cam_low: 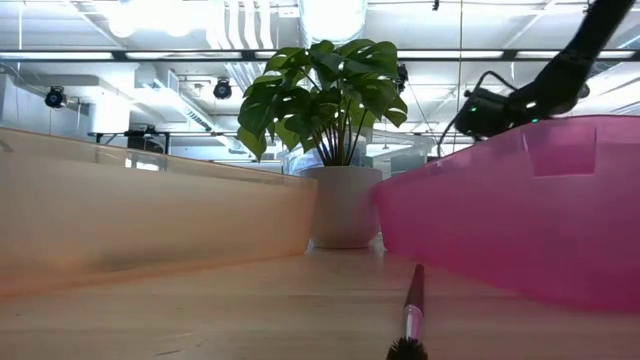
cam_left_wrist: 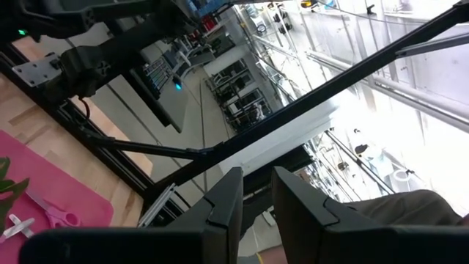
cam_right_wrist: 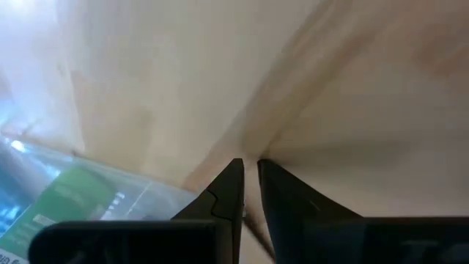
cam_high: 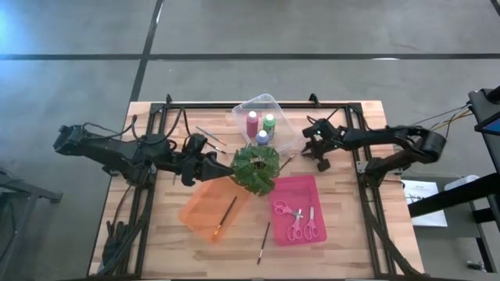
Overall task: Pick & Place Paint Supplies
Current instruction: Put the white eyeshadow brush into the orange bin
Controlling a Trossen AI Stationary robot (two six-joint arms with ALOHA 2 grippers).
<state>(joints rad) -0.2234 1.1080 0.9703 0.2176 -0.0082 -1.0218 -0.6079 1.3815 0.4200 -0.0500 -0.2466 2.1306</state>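
Plant [cam_high: 255, 167] mid-table between claws, 3 bottles [cam_high: 261, 125] in clear tray [cam_high: 275, 105]

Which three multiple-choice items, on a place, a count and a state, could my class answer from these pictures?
1. Where do the scissors lie? A on the floor; B in the pink tray; C on a shelf.
2. How many paint bottles show? A one; B three; C six.
3. How do the bottles stand? A upright; B tipped over; C stacked.

Key: B, both pairs rest inside the pink tray. B, one maroon-pink, one green and one blue-purple bottle sit in the clear tray. A, their caps face up in the high view.
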